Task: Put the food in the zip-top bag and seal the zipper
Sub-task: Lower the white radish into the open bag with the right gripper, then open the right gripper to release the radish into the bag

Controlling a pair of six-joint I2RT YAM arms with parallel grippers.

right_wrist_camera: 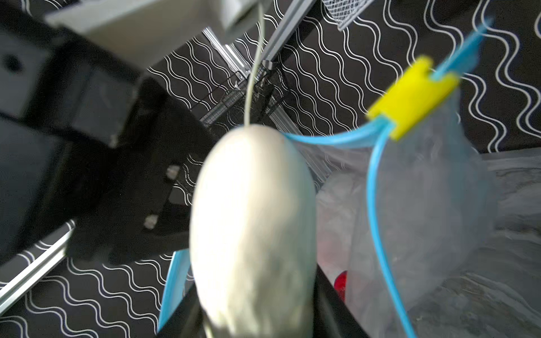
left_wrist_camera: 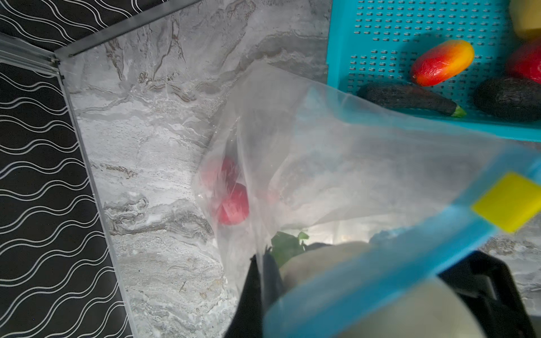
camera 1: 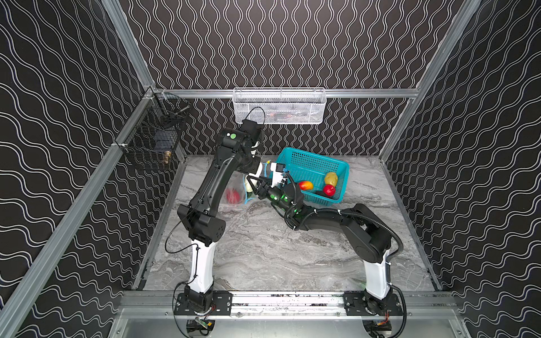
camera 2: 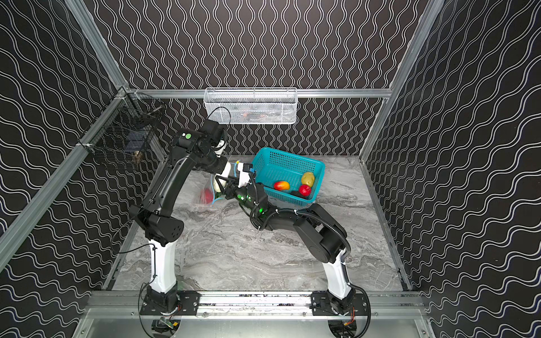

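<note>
The clear zip-top bag lies on the marble table, left of the teal basket. Red food sits inside it, and something green shows near its mouth. My left gripper is shut on the bag's film beside the light blue zipper, holding the mouth up. The yellow slider sits at one end of the strip. My right gripper is shut on a white long vegetable, its tip at the bag's mouth. A potato, a red-yellow fruit, a red one and dark elongated pieces lie in the basket.
A white mesh basket hangs on the back wall and a black wire basket on the left wall. Aluminium frame rails edge the table. Both arms cross close together at the bag's mouth, beside the teal basket's near-left corner.
</note>
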